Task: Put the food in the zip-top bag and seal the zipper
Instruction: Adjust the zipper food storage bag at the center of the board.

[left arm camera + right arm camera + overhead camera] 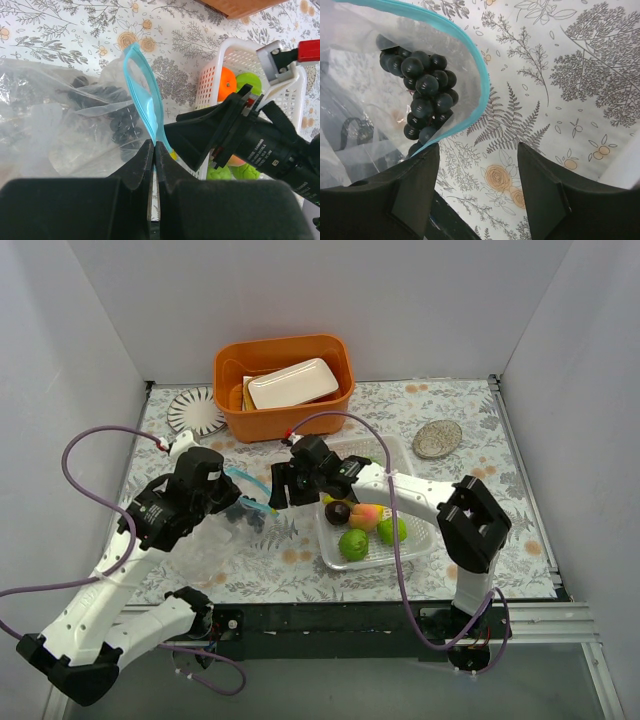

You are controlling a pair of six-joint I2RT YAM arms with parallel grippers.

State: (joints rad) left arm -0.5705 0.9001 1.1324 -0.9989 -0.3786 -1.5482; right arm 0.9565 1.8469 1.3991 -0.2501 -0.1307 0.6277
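The clear zip-top bag (pixel 212 543) lies left of centre, mouth toward the right. Black grapes (pixel 422 95) sit inside it, also seen in the left wrist view (pixel 116 112). My left gripper (pixel 154 145) is shut on the teal zipper strip (pixel 142 85) at the bag's mouth, holding it up (pixel 245 508). My right gripper (pixel 477 165) is open and empty just outside the mouth, one finger beside the zipper (pixel 470 60); in the top view it (pixel 280 488) hovers next to the left gripper. A plum (pixel 337 512), peach (pixel 368 515) and two limes (pixel 353 544) lie in the white basket (pixel 410 465).
An orange bin (pixel 285 405) holding a white dish (pixel 293 383) stands at the back. A white ribbed disc (pixel 195 410) lies at the back left and a speckled disc (pixel 437 438) at the back right. An orange (pixel 227 82) shows in the basket.
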